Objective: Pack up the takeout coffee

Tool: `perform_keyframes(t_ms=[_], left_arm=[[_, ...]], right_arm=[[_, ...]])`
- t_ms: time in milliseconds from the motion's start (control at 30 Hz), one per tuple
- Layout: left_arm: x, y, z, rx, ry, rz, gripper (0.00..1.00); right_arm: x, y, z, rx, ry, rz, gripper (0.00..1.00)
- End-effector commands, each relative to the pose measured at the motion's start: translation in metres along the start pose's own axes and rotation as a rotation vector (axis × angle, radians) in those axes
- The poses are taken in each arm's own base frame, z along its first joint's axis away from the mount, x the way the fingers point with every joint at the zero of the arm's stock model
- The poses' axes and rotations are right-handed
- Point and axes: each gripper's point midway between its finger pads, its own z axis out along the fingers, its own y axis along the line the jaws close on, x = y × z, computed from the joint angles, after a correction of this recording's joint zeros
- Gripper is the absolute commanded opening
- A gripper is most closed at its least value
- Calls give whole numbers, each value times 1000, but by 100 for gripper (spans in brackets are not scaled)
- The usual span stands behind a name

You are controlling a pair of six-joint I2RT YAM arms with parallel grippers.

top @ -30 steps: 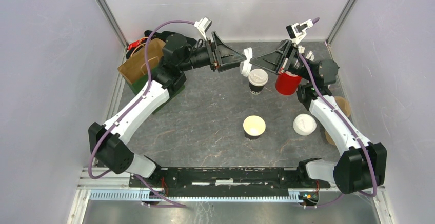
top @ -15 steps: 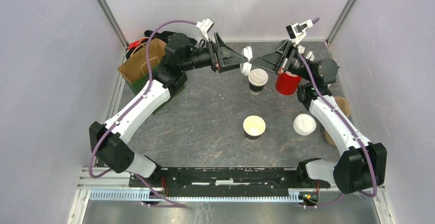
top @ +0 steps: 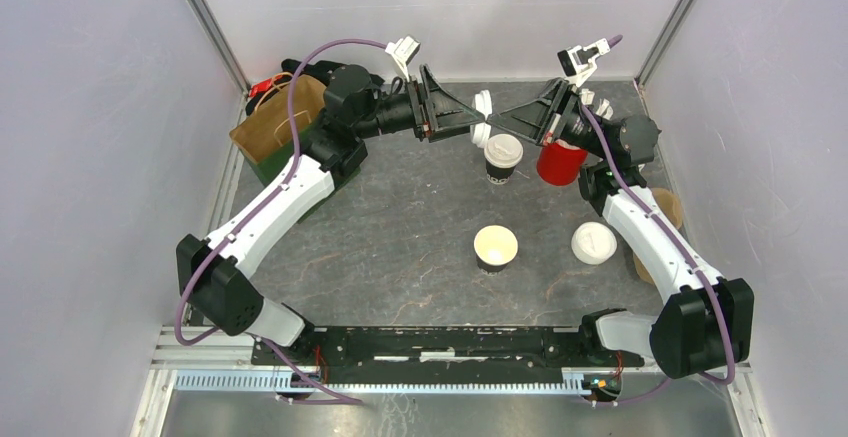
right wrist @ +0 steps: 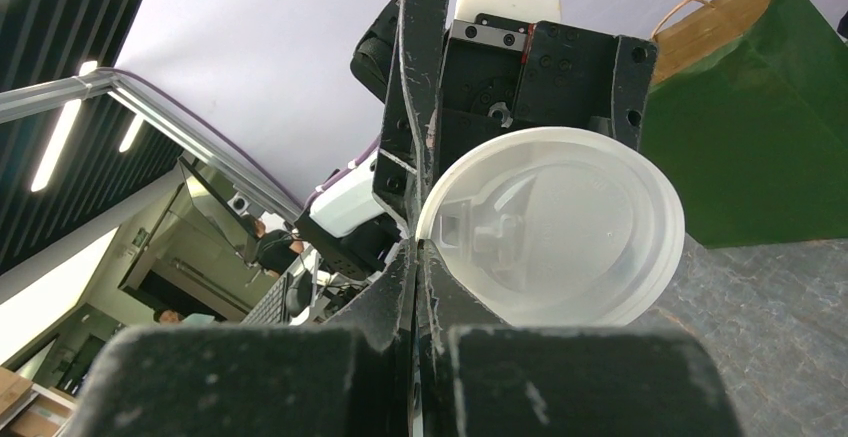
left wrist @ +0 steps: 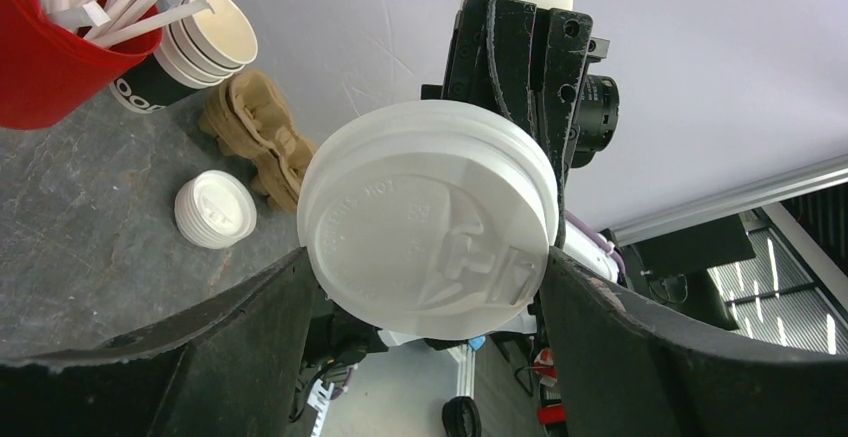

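Overhead rear view, close wrist views share lid [left wrist: 428,222]

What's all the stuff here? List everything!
lidded coffee cup: one, dark, back middle
open cup: one, dark, centre
lid stack: one, white, beside open cup
held lid: one, white, raised at back
red cup: one, red, back right
cup stack: one, cream inside, by red cup
cup carrier: one, brown, right edge
paper bag: one, brown-green, back left
left gripper: one, black, open around held lid
right gripper: one, black, shut on held lid
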Motion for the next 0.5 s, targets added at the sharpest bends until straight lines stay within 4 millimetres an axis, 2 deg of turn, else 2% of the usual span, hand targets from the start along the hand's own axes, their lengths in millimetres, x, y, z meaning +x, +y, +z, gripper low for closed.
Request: perform_keyframes(t_ms=[0, 67, 200, 300, 400, 467], left_arm=[[-7, -22, -3, 45, -19, 80, 83], [-7, -17, -4, 15, -24, 82, 81], [-5, -5, -6, -55, -25, 91, 76], [-4, 8, -10, -130, -22, 95, 75], [0, 21, -16, -207, -13, 112, 75], [5, 32, -21, -260, 1, 118, 75]], right_arm=[[2, 12, 0, -27, 0, -37, 0], [3, 11, 0, -24, 3, -37, 0], [5, 6, -1, 11, 9, -53, 13], [8, -6, -4, 83, 27, -78, 33], [8, -32, -13, 257, 61, -119, 52], [4, -55, -30, 442, 94, -188, 64]])
